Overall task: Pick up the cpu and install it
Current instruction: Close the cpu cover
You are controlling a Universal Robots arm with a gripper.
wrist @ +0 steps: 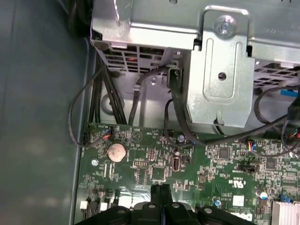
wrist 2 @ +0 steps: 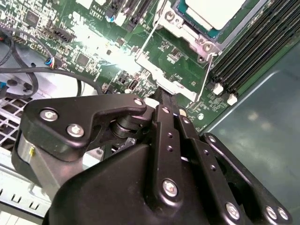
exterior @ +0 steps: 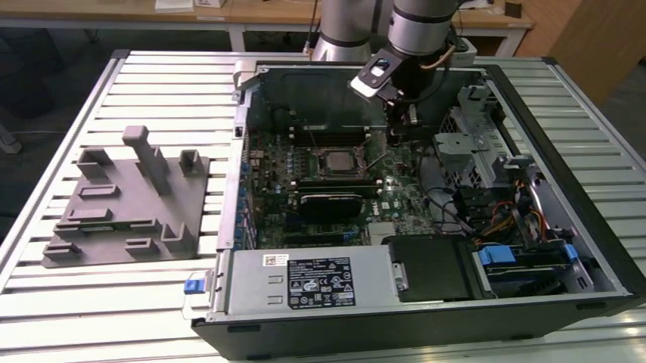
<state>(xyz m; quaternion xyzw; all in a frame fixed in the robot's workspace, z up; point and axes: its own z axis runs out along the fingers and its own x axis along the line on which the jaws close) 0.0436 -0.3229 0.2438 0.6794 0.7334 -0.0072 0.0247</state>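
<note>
My end effector [exterior: 401, 117] is closed down narrow, its two black fingers [wrist: 157, 194] pressed flat against each other at the tips and gripping no part; in the second wrist view the end effector [wrist 2: 164, 98] points at the green motherboard [wrist 2: 93, 42] just beside the edge of the socket's metal frame [wrist 2: 174, 70], though I cannot tell whether it touches. The cpu [wrist 2: 216, 10] lies flat in that socket, silvery top up with its pale rim showing, and a thin wire lever [wrist 2: 207, 70] runs along the frame. In the exterior view the cpu [exterior: 338, 160] sits mid-board, nearer than my end effector and toward the exterior view's left of it. Dark memory slots [wrist 2: 255, 49] run beside the socket. In the first wrist view a round coin battery [wrist: 116, 152] sits on the board past my tips, and beyond it black cables [wrist: 176, 117] loop up to a metal drive cage [wrist: 220, 70]. All of this lies inside an open computer case [exterior: 580, 227] with a grey power supply [exterior: 302, 280] along its near side. On the table [exterior: 60, 113], well apart toward the exterior view's left, stands a grey moulded tray [exterior: 116, 227] with upright posts.
</note>
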